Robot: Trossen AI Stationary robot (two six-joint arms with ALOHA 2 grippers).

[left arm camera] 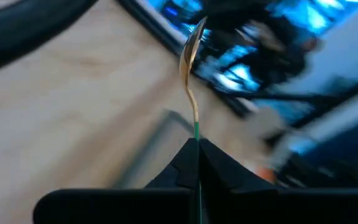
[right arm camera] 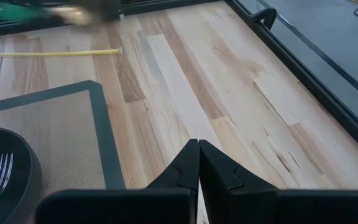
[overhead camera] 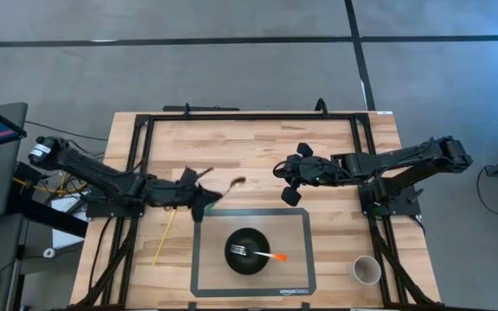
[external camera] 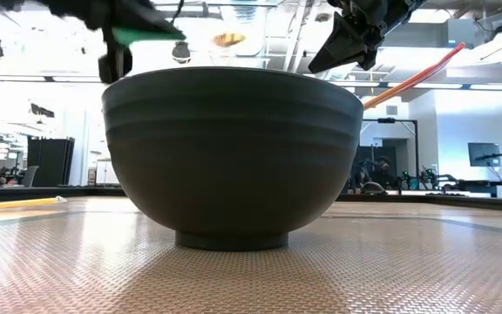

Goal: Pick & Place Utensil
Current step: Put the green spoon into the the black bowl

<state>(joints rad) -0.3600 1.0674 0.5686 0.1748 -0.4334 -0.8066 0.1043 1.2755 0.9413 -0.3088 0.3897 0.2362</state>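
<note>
My left gripper (overhead camera: 206, 199) hangs above the wood left of the grey mat (overhead camera: 204, 268), shut on a spoon with a green handle and a gold bowl (overhead camera: 237, 182). In the left wrist view the spoon's bowl (left arm camera: 191, 43) sticks out beyond the fingers. A black bowl (overhead camera: 249, 252) stands on the mat, and a fork (overhead camera: 262, 254) with an orange handle lies in it, the handle resting over the rim. My right gripper (overhead camera: 290, 192) is shut, touches nothing, and waits above the table beyond the mat's far right corner. My left gripper pinches the spoon's green handle (left arm camera: 196, 132) between its two fingers. The spoon runs on straight ahead in line with the fingers, and its gold bowl points away from the gripper. It is lifted clear of the table, roughly level.
A thin yellow stick (overhead camera: 164, 235) lies on the wood left of the mat. A white cup (overhead camera: 367, 270) stands near the front right corner. A black frame (overhead camera: 249, 116) runs around the tabletop. Bare wood lies between the mat and the far edge.
</note>
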